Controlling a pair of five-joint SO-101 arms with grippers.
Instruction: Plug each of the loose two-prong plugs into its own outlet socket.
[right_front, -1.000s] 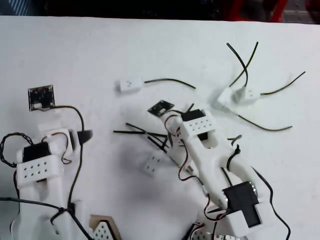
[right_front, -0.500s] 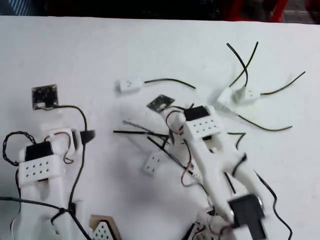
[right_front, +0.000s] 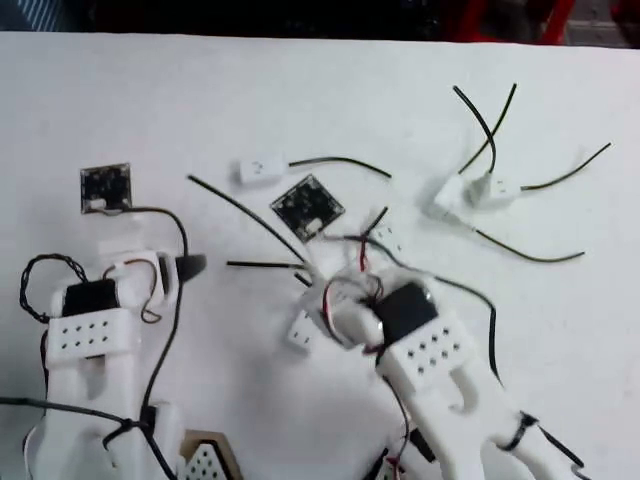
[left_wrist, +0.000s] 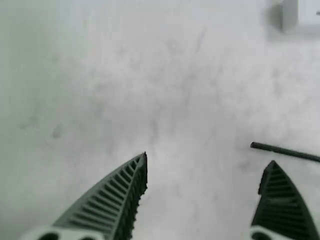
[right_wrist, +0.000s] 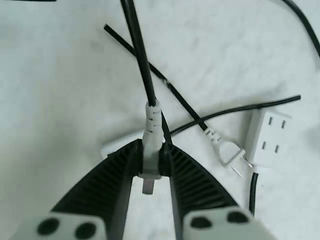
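Note:
My right gripper (right_wrist: 151, 167) is shut on a white two-prong plug (right_wrist: 151, 145), whose black cord (right_front: 245, 215) runs off to the far left across the table. Under the held plug a white outlet socket (right_wrist: 112, 147) is partly hidden. Another loose plug (right_wrist: 226, 151) lies with its prongs towards a white socket (right_wrist: 270, 137). In the high view a socket (right_front: 303, 330) lies beside the right arm, and another one (right_front: 262, 168) sits farther back. My left gripper (left_wrist: 208, 159) stands open over bare table, at the front left (right_front: 186, 266).
At the far right, two white connectors (right_front: 470, 192) lie together with several black cords fanning out. A loose cord end (left_wrist: 285, 151) lies near my left gripper's finger. A white block (left_wrist: 302, 15) sits farther off. The table's far left is bare.
The right arm has pulled back towards the front and swung left, dragging the held plug's cord, which now stretches out to the far left. The left arm has shifted slightly right.

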